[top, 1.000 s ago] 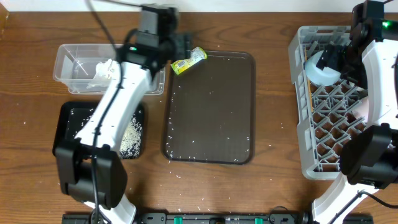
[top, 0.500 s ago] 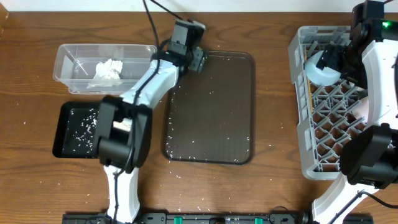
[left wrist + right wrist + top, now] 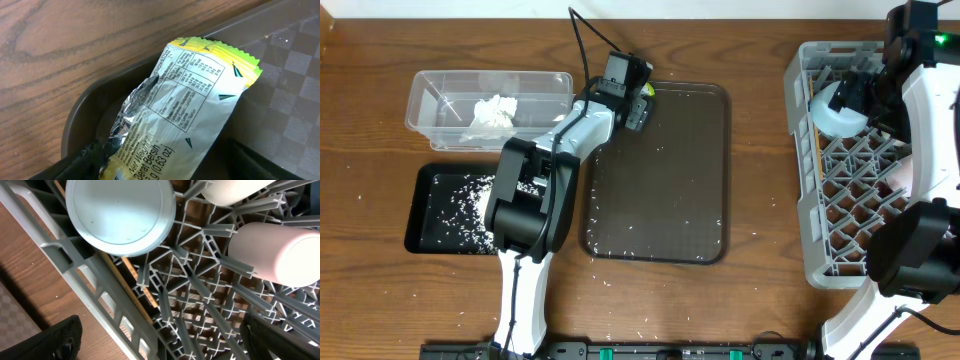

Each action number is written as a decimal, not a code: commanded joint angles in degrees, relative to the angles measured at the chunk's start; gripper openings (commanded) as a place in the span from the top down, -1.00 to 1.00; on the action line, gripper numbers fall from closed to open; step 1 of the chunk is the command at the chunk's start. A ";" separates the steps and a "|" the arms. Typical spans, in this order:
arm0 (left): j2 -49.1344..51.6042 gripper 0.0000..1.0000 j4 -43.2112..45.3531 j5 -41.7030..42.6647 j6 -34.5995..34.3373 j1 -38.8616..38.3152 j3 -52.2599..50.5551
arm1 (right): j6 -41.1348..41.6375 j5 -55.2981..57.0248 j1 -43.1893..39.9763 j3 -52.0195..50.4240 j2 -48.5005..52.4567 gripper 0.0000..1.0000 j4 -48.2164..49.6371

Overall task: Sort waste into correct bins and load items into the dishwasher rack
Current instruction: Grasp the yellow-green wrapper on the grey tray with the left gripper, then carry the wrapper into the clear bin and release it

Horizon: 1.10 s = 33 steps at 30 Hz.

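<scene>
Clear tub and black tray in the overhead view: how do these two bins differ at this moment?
The clear tub is see-through and looks deeper; the black tray is opaque and shallow. The clear tub holds a crumpled paper wad; the black tray holds scattered rice grains. Both are rectangular and sit left of the brown serving tray.

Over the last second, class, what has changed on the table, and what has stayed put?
The left gripper swung from beside the clear tub to the brown tray's top-left corner and came down over the wrapper. Its jaws look open around the wrapper, which has not been lifted. The wrapper, paper wad, right gripper and rack stayed put.
</scene>
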 commanded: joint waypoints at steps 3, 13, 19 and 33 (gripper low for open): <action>1.18 0.21 -0.50 -0.66 1.05 0.22 -0.24 | 0.92 0.83 0.02 0.02 -1.22 -0.98 -0.04; -8.37 0.88 -4.50 -0.63 -9.07 -0.31 -0.22 | 0.92 0.83 0.02 0.02 -1.22 -0.99 -0.04; -21.97 0.88 -6.25 -0.87 -19.06 1.31 -0.22 | 0.92 0.83 0.00 0.02 -1.22 -0.98 -0.04; -28.30 0.86 -25.03 -7.74 -58.36 17.53 -0.24 | 0.92 0.83 0.02 0.02 -1.22 -0.99 -0.04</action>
